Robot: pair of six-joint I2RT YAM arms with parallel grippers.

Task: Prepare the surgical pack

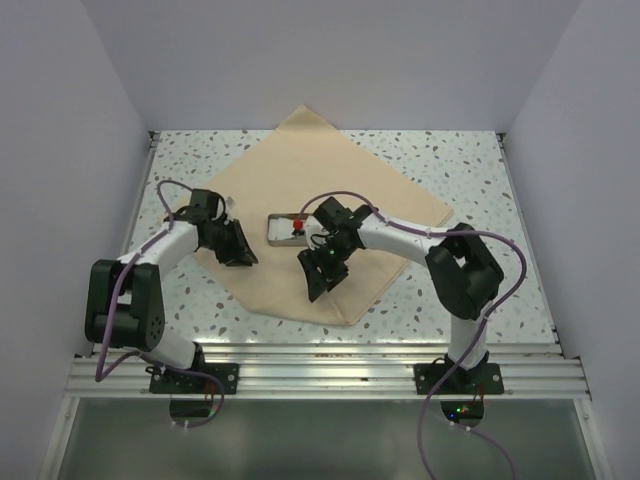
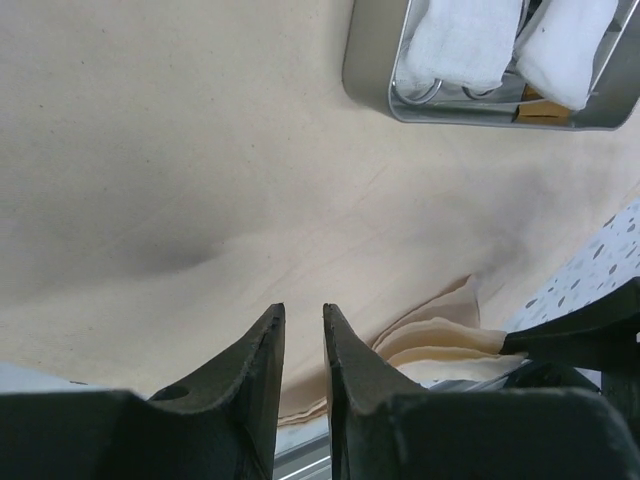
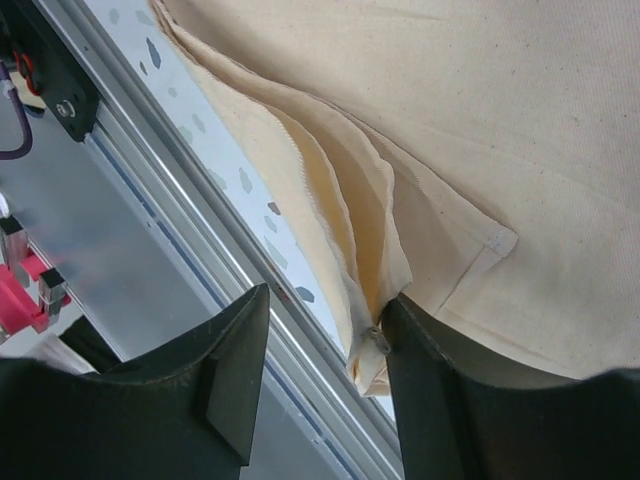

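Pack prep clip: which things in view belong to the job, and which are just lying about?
Part of the job: tan fabric sheet; grey metal tray, holding the gauze and instruments; white gauze squares; steel instruments; right hand, at the sheet's layered edge; left hand, over the sheet.
Just there: speckled table; aluminium rail.

The tray [image 2: 370, 70] sits on the fabric sheet [image 1: 370, 190]; gauze squares [image 2: 455, 40] lie in it; the sheet lies on the table [image 1: 470, 160].
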